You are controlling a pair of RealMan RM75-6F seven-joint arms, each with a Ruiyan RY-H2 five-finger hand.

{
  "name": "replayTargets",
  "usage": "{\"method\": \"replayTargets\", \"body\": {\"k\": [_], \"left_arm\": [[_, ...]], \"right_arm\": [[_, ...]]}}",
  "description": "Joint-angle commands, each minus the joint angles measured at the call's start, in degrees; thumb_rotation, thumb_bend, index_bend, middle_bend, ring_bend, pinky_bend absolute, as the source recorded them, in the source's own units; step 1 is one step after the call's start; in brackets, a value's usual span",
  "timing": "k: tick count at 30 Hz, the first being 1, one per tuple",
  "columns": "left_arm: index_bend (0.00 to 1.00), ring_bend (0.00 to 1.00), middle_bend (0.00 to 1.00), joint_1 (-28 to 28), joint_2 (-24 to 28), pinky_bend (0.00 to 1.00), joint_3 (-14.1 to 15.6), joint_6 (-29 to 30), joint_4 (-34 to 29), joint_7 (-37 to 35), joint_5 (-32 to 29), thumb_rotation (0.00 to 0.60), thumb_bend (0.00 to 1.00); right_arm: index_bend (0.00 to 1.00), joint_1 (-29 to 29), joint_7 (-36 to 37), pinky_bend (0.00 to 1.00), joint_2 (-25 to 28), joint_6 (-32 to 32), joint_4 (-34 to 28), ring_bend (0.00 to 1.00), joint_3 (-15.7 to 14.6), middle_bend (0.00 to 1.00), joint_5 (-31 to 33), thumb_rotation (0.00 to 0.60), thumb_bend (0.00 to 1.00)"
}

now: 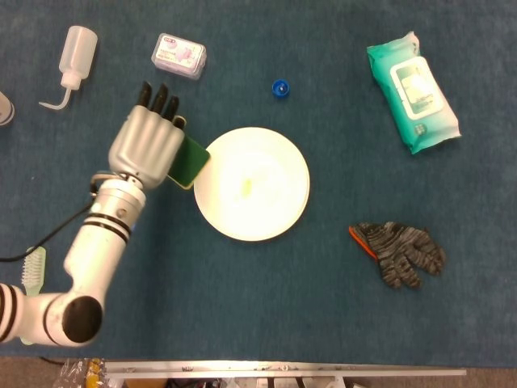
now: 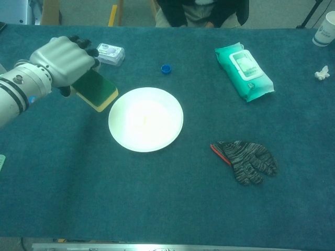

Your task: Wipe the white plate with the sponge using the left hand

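The left hand (image 1: pixel 147 147) grips the sponge (image 1: pixel 189 161), its fingers curled over the top of it. The sponge is green on its broad face with a yellow layer along one edge, and it hangs tilted at the left rim of the white plate (image 1: pixel 252 183), overlapping that rim in the head view. In the chest view the same hand (image 2: pixel 62 60) holds the sponge (image 2: pixel 95 89) just up and left of the plate (image 2: pixel 146 119); whether the sponge touches the plate cannot be told. The plate lies flat near the middle of the blue cloth-covered table (image 1: pixel 266 307) and carries a small yellowish smear (image 1: pixel 245 187) at its centre.

Behind the hand sits a small clear box (image 1: pixel 179 56) with a pink and white label; its writing is too small to read. A squeeze bottle (image 1: pixel 74 58) with a bent nozzle lies at the far left. A blue bottle cap (image 1: pixel 280 88) rests beyond the plate. At the far right lies a teal pack of wet wipes (image 1: pixel 413 91) with a white flap; its print is unreadable. A dark knitted glove (image 1: pixel 400 253) with an orange cuff lies right of the plate. A pale green brush (image 1: pixel 32 271) shows beside the left forearm. A paper cup (image 2: pixel 326 28) stands at the far right corner in the chest view.

The right hand is out of both views.
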Motion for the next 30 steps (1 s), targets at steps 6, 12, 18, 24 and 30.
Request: {"method": "replayTargets", "body": {"k": [6,12,18,24,30], "left_arm": [[0.41,0.01,0.12,-2.65,-6.89,0.05,0.71,7.09,-1.83,7.55,-3.69,0.600,0.28],[0.41,0.01,0.12,-4.30,-10.91,0.05,0.47,7.57,-0.11,9.50,-4.49,0.600,0.28],[0.41,0.01,0.12,-6.28,-14.94,0.05,-0.66,7.08,3.35,11.39,-6.96,0.600,0.28],[0.41,0.01,0.12,-8.30,-18.96,0.05,-1.16,6.21,8.58,13.25,-8.25,0.600,0.28],[0.41,0.01,0.12,-8.81,-21.92,0.05,-0.30,6.14,11.46,13.46,-7.53,0.600,0.28]], "right_arm": [[0.39,-0.04,0.24,0.45,0.03,0.11,0.16,0.24,-0.36,0.39,-0.25,0.600,0.39],[0.39,-0.01,-0.17,0.45,0.15,0.10,-0.09,0.24,-0.46,0.39,-0.20,0.600,0.39],[0.39,-0.11,-0.52,0.45,0.40,0.11,-0.33,0.24,-0.44,0.39,0.17,0.600,0.39],[0.39,-0.11,-0.82,0.45,0.44,-0.09,-0.44,0.24,-0.32,0.39,0.72,0.600,0.39],[0.39,-0.07,-1.04,0.45,0.55,-0.25,-0.45,0.24,-0.22,0.39,1.03,0.600,0.39]]}}
